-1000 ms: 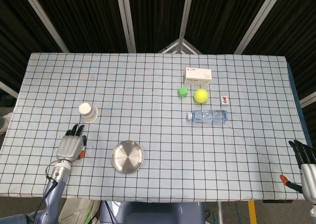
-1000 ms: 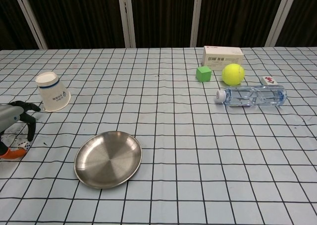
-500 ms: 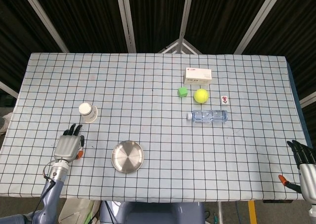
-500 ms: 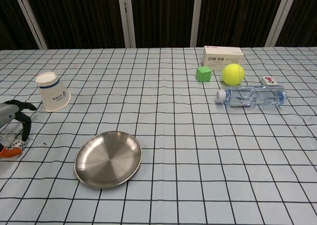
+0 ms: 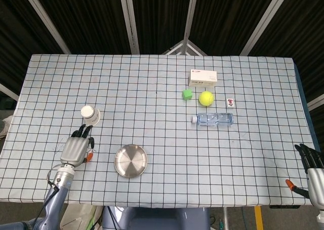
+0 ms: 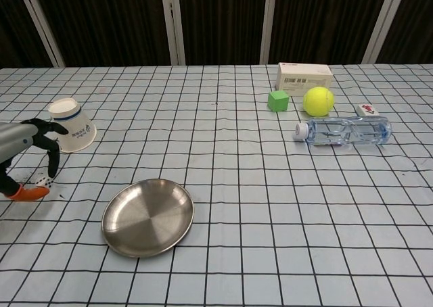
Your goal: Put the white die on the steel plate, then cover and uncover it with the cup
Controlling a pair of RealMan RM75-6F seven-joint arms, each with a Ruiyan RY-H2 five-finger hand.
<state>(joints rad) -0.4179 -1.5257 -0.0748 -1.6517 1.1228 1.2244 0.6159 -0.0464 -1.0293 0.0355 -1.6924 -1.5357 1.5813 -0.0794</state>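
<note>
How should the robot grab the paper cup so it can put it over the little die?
Probably around its tapered side wall, near the middle. The paper cup already stands upside down, wide rim on the table, so no flipping is needed. The left hand is nearest, holding the white die, and could come from the front.

White die [image 6: 43,182] beside steel plate [image 6: 147,216]

Steel plate [image 6: 147,217]: brushed metal — dull sheen
Cup [image 6: 70,124]: matt white paper
Tablecloth [image 6: 223,151]: checked cloth, matt
Bottle [image 6: 344,130]: clear glossy plastic
Ball [image 6: 318,101]: fuzzy felt
Box [image 6: 304,78]: matt card
</note>
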